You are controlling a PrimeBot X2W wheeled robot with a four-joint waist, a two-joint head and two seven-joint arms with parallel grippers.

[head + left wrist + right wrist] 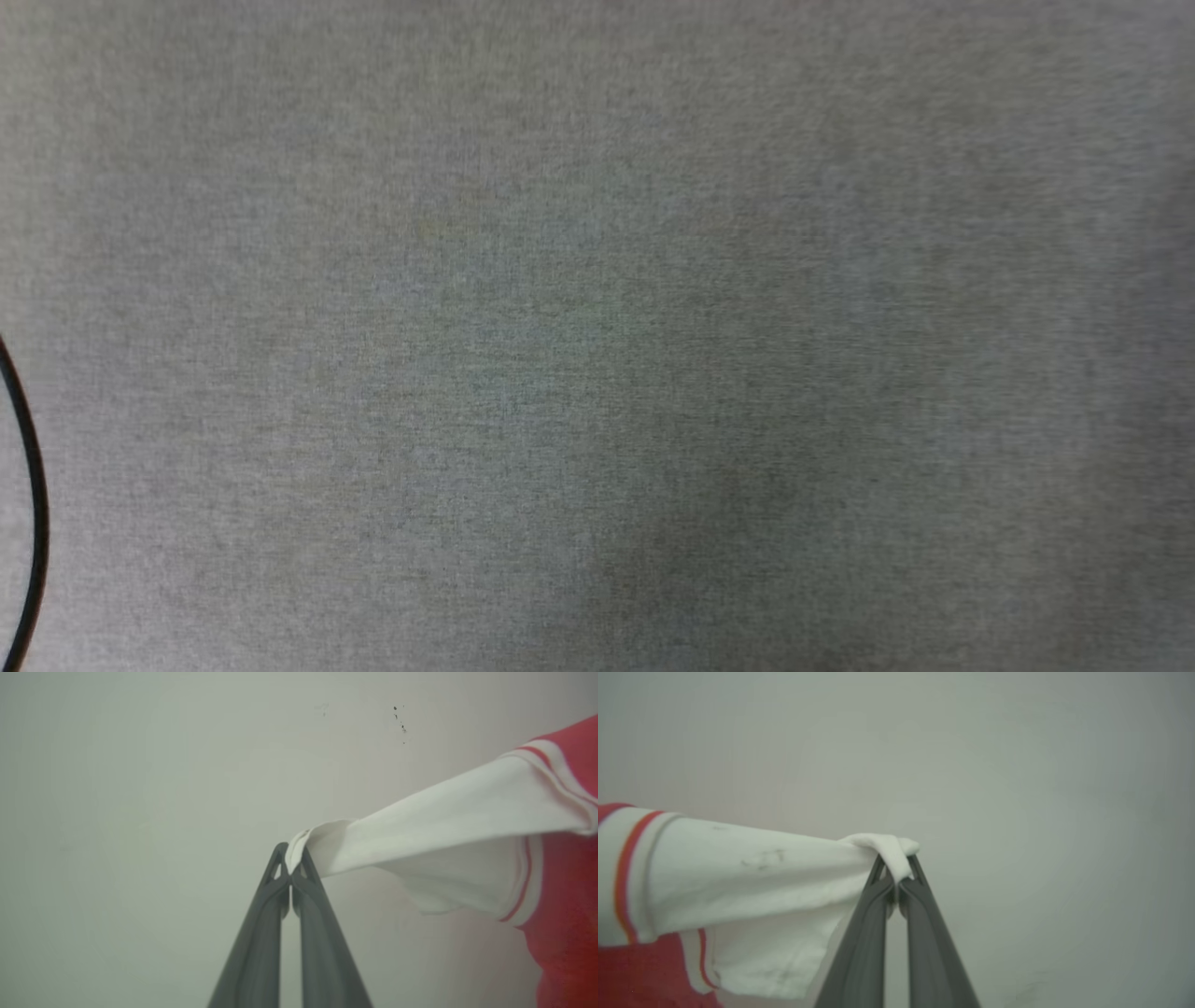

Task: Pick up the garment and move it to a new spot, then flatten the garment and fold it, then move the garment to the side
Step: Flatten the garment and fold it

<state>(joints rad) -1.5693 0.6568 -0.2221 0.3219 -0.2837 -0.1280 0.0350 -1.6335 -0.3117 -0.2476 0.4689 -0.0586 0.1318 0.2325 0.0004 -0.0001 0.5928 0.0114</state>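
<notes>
You are holding the garment (467, 807) taut, sleeve to sleeve, between the left gripper (291, 868) and right gripper (896, 877), each pinching a white cuff.

left gripper (292, 859): on garment (458, 807) sleeve | right gripper (897, 869): on other sleeve

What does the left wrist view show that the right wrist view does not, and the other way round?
Left wrist view: the left gripper, jaws shut on a white sleeve edge of the garment, which stretches to the right; small dark specks on the pale background.
Right wrist view: the right gripper, jaws shut on a bunched white sleeve end, the cloth stretching to the left; faint grey smudges on that sleeve.
Both: a taut white sleeve, red-and-white striped trim, red body cloth, a plain pale background.
</notes>
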